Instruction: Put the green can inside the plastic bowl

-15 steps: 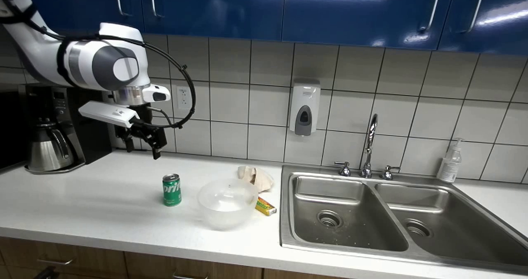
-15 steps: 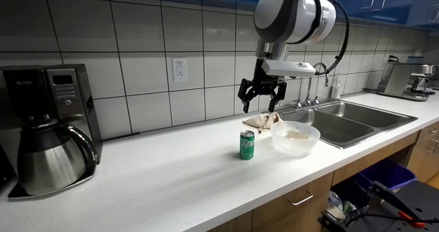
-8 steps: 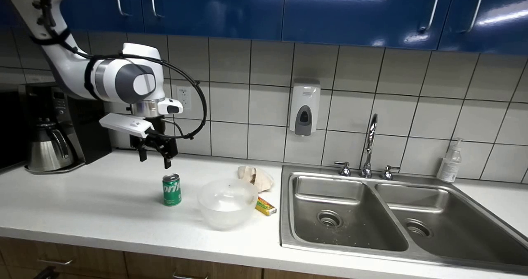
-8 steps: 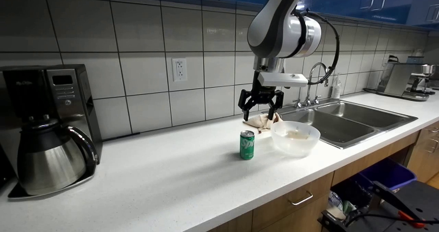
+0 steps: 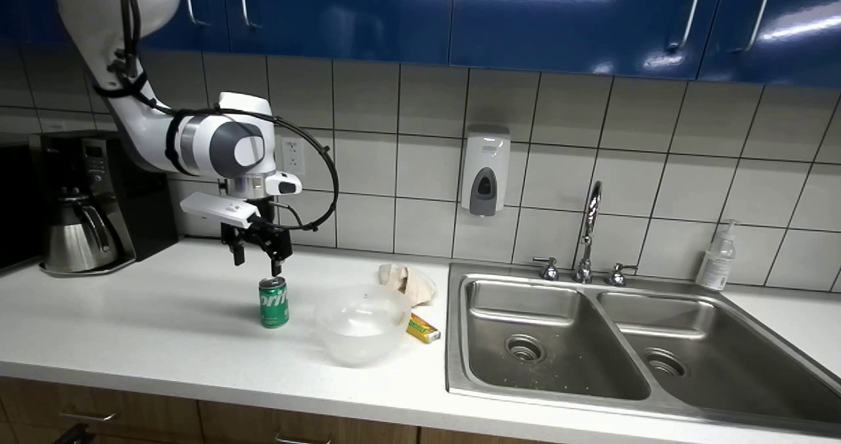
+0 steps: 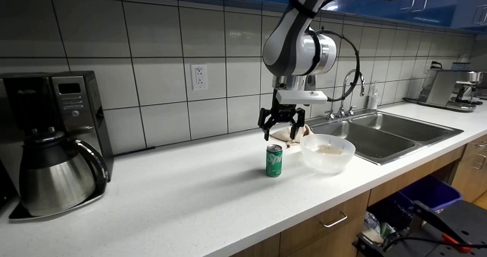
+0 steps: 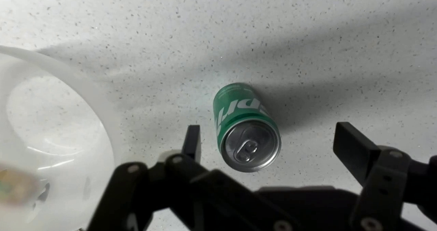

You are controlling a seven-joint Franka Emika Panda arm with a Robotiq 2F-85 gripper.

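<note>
On the white countertop [image 6: 171,192] the green can [image 6: 274,162] stood upright, near the plastic bowl [image 6: 327,164] and outside it. Higher up hung the gripper [image 6: 279,136], its fingers [image 7: 355,149] spread apart; in the wrist view the can showed between them, with a gap on either side. In an exterior view a beige cloth [image 5: 410,285] lay between the bowl and the tiled wall [image 5: 427,227], and a yellow packet [image 5: 424,330] beside the bowl, partly behind it. Beyond were the steel sink [image 5: 458,339] and, on the can's opposite side, a coffee maker [image 6: 72,97].
</note>
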